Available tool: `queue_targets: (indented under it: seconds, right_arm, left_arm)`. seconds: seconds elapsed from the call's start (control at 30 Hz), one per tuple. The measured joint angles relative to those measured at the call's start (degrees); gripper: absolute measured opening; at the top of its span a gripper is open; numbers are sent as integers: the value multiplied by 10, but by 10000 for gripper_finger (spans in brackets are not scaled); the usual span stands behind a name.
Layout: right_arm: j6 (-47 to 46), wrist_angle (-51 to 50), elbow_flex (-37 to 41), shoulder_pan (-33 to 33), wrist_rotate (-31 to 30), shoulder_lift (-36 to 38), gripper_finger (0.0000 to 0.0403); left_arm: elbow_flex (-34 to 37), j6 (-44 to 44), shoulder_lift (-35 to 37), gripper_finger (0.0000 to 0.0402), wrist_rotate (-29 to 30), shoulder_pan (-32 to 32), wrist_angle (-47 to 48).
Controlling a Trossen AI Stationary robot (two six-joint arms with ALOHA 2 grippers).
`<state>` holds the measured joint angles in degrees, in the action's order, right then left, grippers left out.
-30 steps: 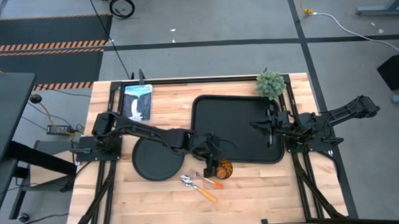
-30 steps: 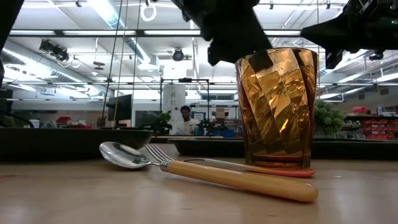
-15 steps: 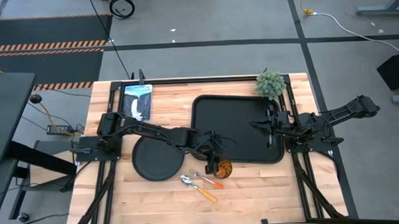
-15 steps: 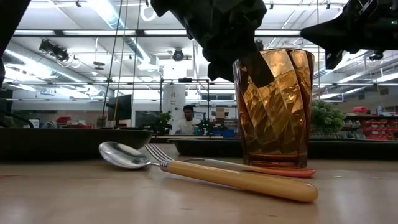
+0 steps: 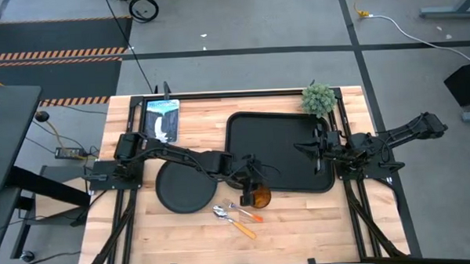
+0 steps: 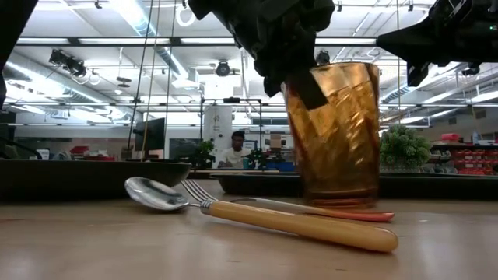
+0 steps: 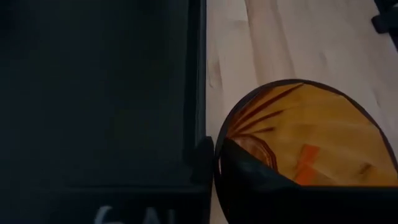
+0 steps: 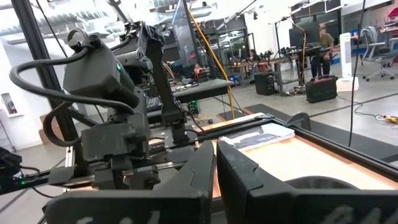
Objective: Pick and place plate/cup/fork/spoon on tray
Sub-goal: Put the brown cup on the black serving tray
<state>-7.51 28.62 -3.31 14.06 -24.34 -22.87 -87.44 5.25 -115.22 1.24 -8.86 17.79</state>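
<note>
Tray holds nothing yet: left gripper clamps the cup; plate, fork, spoon remain on the table; right gripper waits, jaws together.

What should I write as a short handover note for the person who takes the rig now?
Left end effector: shut on the cup, which looks just lifted off the table, close to the tray near edge.
Right end effector: shut, empty, waiting above the tray's right side.
Plate: on the table, left of the tray.
Spoon and fork: on the table in front of the cup, lying side by side.
Done: nothing is on the tray yet.
Left: place the cup, then plate, fork and spoon.
</note>
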Motion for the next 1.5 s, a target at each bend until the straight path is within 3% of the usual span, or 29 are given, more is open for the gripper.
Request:
queue_targets:
  seconds: [0.2, 0.33, 0.5, 0.8, 1.0, 1.33, 1.5]
  right_arm:
    - [0, 0, 0, 0, 0, 0, 27]
    - [0, 0, 0, 0, 0, 0, 27]
    - [0, 0, 0, 0, 0, 0, 27]
    - [0, 0, 0, 0, 0, 0, 27]
    - [0, -1, 0, 0, 0, 0, 27]
    - [0, 0, 0, 0, 1, -1, 27]
    - [0, 0, 0, 0, 1, -1, 27]
  left_arm:
    - [-5, -12, 0, 15, 1, 0, -17]
    - [-50, -12, 0, 24, -28, 0, 11]
    - [-105, -58, 1, 25, -11, 12, 32]
    - [-112, -64, -15, 22, 2, 134, -11]
    - [-128, -31, -71, 20, -75, 194, -100]
    - [-377, -85, -230, 20, -93, 233, 5]
    - [-453, -101, -286, 20, -85, 252, 39]
